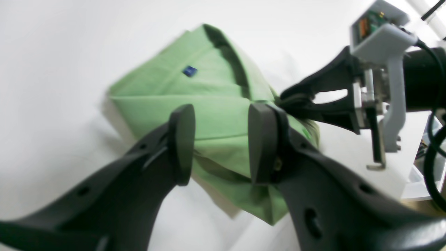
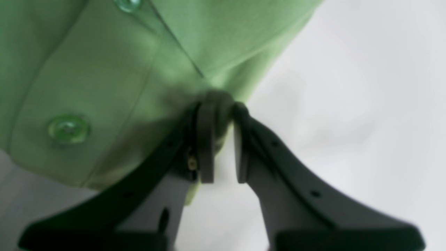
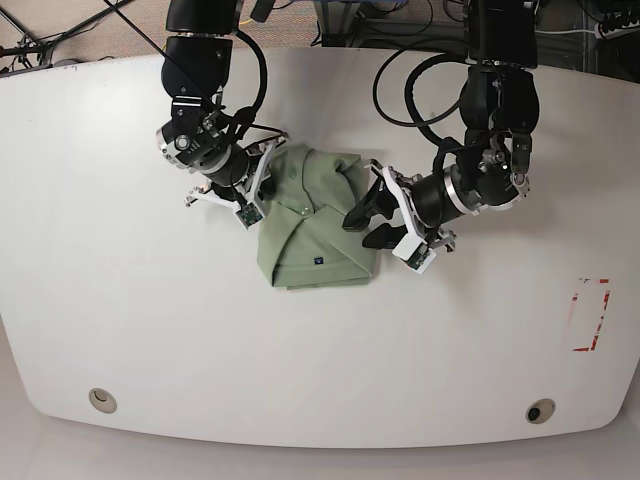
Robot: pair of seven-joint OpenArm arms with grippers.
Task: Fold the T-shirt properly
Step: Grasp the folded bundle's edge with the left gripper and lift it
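Between both arms, the T-shirt (image 3: 318, 233) is pinched by the right hand (image 2: 220, 115).

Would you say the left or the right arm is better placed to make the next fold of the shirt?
Probably the right. Its hand is already pinched on the edge of the shirt near the buttons, so it could carry that edge over. The left hand hangs open above the cloth, gripping nothing.

Two black-jointed arms trail looped black cables; each matte-black end effector (image 1: 220, 143) has curved, hole-dotted fingers (image 2: 205, 146), with a pale grey printed housing (image 1: 383, 33) exposing a green circuit board beside the fingers.
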